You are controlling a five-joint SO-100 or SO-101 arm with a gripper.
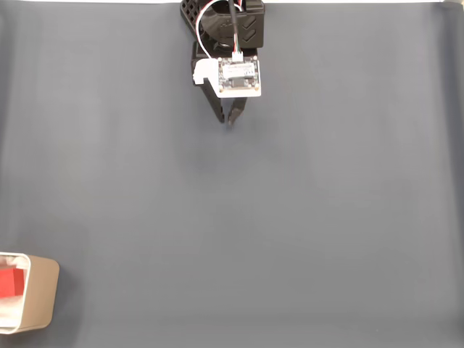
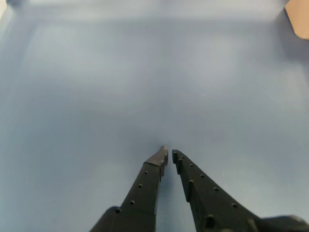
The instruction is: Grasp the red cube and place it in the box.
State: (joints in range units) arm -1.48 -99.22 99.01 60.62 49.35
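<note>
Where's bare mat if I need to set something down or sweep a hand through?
Nearly all the grey mat is bare: everything between the gripper at top centre and the box in the fixed view's bottom-left corner. That corner is the one occupied spot, the red cube sitting inside.

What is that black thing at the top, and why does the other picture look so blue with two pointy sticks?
The black thing is a small robot arm. At its end is a gripper, two fingers that pinch things like tongs. One picture comes from a camera looking down on the grey mat. The other comes from a little camera riding on the arm itself, so the two pointy sticks are the gripper's own fingers seen up close. They are nearly together and hold nothing. In the bottom left corner of the look-down picture sits the box, with the red cube already lying inside it.
</note>
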